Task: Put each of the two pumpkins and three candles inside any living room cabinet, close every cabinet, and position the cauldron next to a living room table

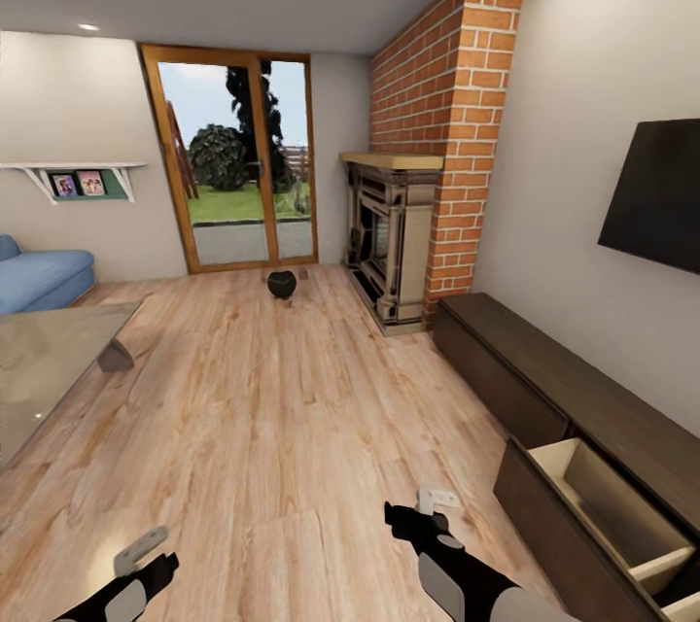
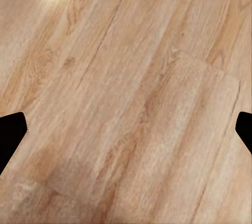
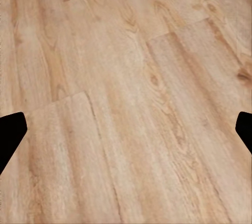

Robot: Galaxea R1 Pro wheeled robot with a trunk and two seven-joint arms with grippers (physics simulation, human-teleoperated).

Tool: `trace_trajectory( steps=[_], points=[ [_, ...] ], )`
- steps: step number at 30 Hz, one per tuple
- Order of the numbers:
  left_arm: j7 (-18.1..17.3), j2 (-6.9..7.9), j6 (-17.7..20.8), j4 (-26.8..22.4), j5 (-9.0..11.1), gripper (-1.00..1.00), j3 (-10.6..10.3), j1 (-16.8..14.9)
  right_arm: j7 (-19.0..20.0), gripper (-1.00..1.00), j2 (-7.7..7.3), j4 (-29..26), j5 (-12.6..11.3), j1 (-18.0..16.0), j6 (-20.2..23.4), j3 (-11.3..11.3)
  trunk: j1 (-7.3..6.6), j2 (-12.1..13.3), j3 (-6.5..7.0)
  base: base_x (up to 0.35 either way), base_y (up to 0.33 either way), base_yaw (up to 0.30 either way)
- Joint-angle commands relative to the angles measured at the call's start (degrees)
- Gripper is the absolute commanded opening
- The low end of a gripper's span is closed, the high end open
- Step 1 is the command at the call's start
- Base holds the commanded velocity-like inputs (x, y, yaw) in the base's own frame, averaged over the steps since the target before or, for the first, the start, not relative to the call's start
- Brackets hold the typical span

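One cabinet (image 1: 544,360) drawer (image 1: 622,505) open, long axis along right wall.

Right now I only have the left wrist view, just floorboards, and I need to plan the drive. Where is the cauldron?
Observer: In the head view the cauldron sits on the wooden floor far ahead, in front of the glass patio door.
Operator: Is it beside the table?
Observer: No. The table is at the left edge, well apart from it.
Operator: And the cabinet, is it closed?
Observer: Not fully. The cabinet runs along the right wall, and its near drawer is pulled out; what shows of its inside looks bare.
Operator: Is the right gripper carrying anything?
Observer: No. The right gripper has its fingers spread, with bare floor between them.
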Motion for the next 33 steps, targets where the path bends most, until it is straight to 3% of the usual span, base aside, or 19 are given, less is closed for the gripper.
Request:
trace_trajectory(
  steps=[1,12,22,33],
  points=[
    [0.21,-0.02,-0.07,-0.02,0.45,1.00,-0.49,-0.02,-0.30,1.00,-0.04,0.00,-0.54,-0.06,-0.30,0.48,0.00,-0.04,-0.07,-0.001,0.233,0.000],
    [0.21,-0.28,-0.06,1.46,0.40,1.00,-0.49,-0.02,-0.31,1.00,0.03,0.00,-0.60,-0.06,-0.42,0.56,0.00,-0.04,-0.19,0.029,0.280,0.083],
    [0.21,-0.40,-0.19,1.55,0.39,1.00,-0.49,-0.02,-0.24,1.00,0.09,0.01,-0.66,-0.06,-0.42,0.56,0.00,-0.04,-0.51,0.268,0.193,0.253],
    [0.21,-0.43,-0.30,1.58,0.34,1.00,-0.49,-0.02,-0.22,1.00,-0.07,0.01,-0.67,-0.06,-0.58,0.56,0.00,-0.04,-0.57,0.331,0.036,0.032]
  ],
)
